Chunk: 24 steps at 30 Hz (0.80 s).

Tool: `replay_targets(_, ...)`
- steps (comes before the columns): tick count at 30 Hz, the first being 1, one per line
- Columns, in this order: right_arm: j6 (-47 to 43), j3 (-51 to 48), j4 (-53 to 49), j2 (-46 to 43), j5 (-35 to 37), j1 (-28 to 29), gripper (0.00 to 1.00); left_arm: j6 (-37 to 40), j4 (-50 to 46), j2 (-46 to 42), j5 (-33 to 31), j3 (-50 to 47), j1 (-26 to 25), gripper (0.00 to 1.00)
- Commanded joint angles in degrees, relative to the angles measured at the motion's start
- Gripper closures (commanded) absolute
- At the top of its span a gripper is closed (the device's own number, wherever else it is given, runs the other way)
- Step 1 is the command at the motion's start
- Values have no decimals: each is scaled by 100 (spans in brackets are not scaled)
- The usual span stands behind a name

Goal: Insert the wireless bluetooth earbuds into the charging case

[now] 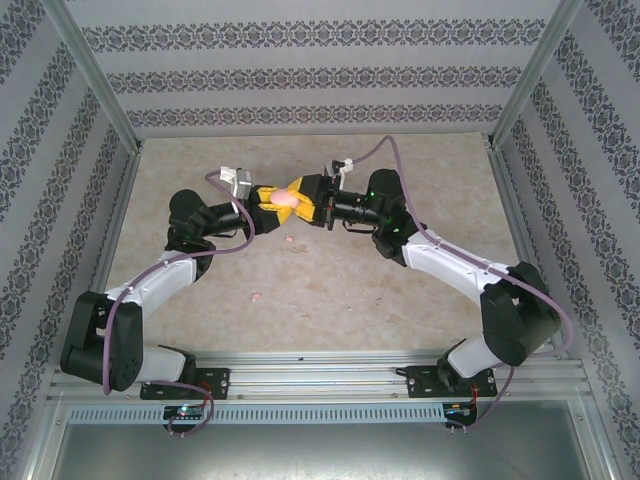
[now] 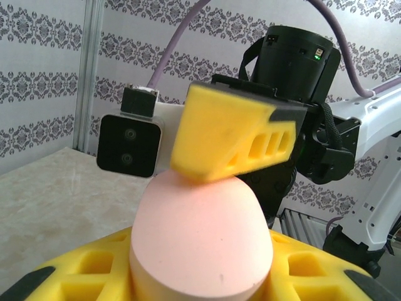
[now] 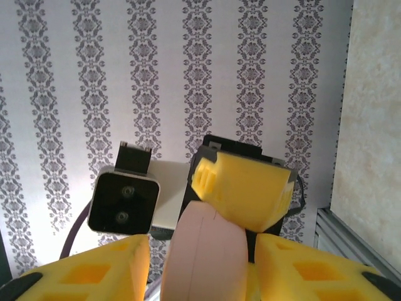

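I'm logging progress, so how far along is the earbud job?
Done: no bud visibly inserted. In hand: the salmon-pink oval charging case is held up in the left jaws, right jaws open around it. To do: two tiny pale pink earbuds lie on the beige table.

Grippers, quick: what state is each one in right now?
Left gripper: closed on the pink case.
Right gripper: open, standing loosely either side of the same case.

- Left gripper [image 1: 268, 199] and right gripper [image 1: 306, 196], both yellow-fingered, meet at a salmon-pink oval case [image 1: 285, 198].
- One tiny pale pink earbud [image 1: 291, 238] lies on the beige table [image 1: 400, 290] near them; a second earbud [image 1: 257, 296] lies nearer the bases.
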Motion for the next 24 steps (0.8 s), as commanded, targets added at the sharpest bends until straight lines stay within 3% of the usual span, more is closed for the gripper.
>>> replay_targets(1, -924, -197, -135, -640, 14, -205, 51, -99, -96, -246, 389, 243, -9, 84)
replay_targets(3, -1535, -285, -520, -982, 48, -378, 50, -58, -238, -357, 506, 245, 9, 85)
replay_targets(5, -2537, -168, -1554, -1378, 135, -483, 50, 213, -646, -539, 572, 240, 25, 84)
replay_targets(9, -5901, 811, -4801, -1928, 1250, -147, 48, 1120, -2049, -972, 635, 307, 26, 84)
replay_targets(12, -7687, 1124, -5657, -2017, 1849, 245, 44, 1513, -2760, -1210, 710, 347, 13, 84)
replay_targets(18, -8972, 1209, -5645, -1906, 1354, 607, 36, 1811, -3362, -1550, 770, 165, -71, 84)
replay_targets(24, -9321, 1405, -5586, -1541, 731, 782, 35, 1652, -3397, -1619, 887, 138, -130, 82)
